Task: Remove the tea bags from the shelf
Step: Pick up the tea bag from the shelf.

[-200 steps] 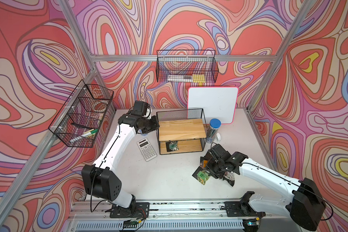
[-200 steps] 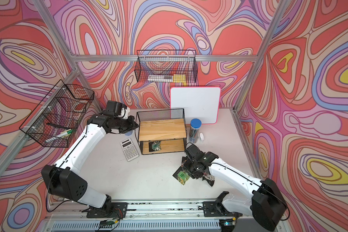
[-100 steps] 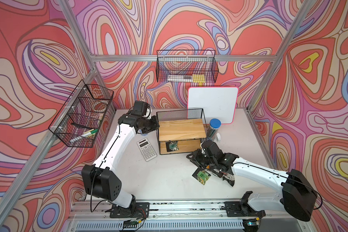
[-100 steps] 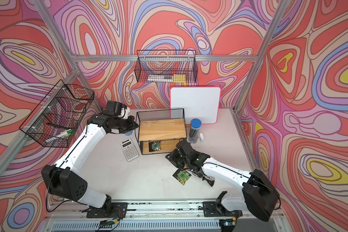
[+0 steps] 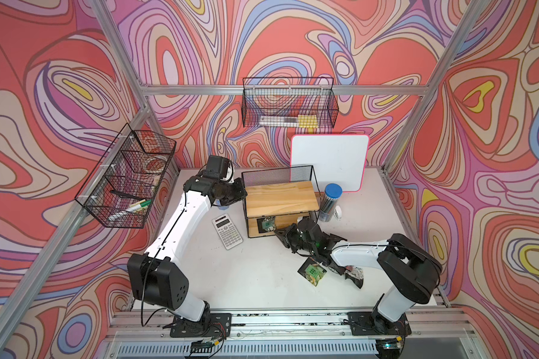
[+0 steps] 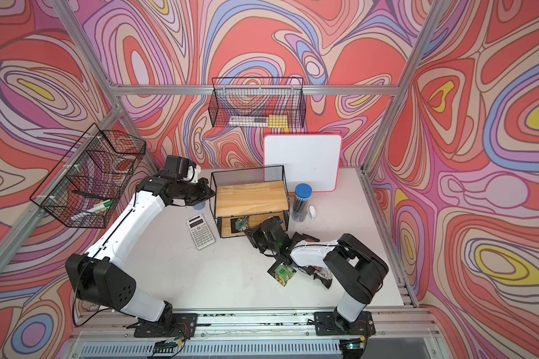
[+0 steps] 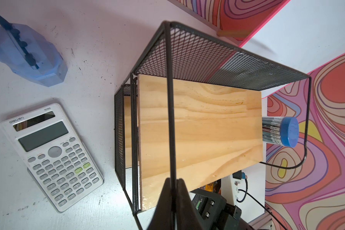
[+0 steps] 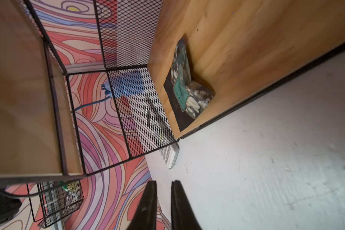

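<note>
Black right hand (image 8: 163, 182) now at shelf (image 5: 280, 199), narrowly spread, left hand (image 7: 174, 180) pinching shelf

Top views: high above the front edge of the table (image 5: 255, 279), tilted down toward the back wall; distant, both showing nearly the same whole scene.
Left wrist: just behind the left gripper (image 7: 172, 182), looking past its fingertips onto the top board of the shelf (image 7: 199, 129); close.
Right wrist: behind the right gripper (image 8: 164, 183), low, facing the shelf's lower tier ahead of its fingertips; close.
Shared: shelf and calculator (image 7: 52, 155), in all four.
</note>
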Robot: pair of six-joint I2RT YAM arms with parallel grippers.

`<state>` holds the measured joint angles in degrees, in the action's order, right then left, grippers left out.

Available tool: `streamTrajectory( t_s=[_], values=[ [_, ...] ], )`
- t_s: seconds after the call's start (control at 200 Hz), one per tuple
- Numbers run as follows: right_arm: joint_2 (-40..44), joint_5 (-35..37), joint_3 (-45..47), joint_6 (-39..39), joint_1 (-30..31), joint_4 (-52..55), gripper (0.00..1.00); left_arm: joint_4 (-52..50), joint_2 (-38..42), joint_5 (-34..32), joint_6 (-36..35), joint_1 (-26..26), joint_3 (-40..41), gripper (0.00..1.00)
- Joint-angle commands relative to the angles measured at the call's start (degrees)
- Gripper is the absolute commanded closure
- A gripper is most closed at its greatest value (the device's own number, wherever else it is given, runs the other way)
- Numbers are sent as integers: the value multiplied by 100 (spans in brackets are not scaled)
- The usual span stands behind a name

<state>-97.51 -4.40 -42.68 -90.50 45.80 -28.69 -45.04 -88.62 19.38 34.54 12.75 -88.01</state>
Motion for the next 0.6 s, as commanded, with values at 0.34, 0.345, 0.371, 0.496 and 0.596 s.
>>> streamTrajectory(
  t_s=[0.34,0.345,0.371,0.496,0.596],
  values=[
    [-1104,1504,-111,-1255,502,-1553,84,118,-61,143,-23,8,-10,100],
    [-1121,1521,-119,-1266,510,-1566,84,118,-60,149,-25,8,-13,100],
    [-1204,1598,-162,-1312,543,-1622,84,118,-63,146,-22,8,-15,100],
    [-1455,1991,-390,-1348,626,-1683,84,126,-44,150,-11,8,20,100],
    [-1567,2174,-584,-1381,629,-1537,85,162,-9,174,-9,8,114,100]
  ],
)
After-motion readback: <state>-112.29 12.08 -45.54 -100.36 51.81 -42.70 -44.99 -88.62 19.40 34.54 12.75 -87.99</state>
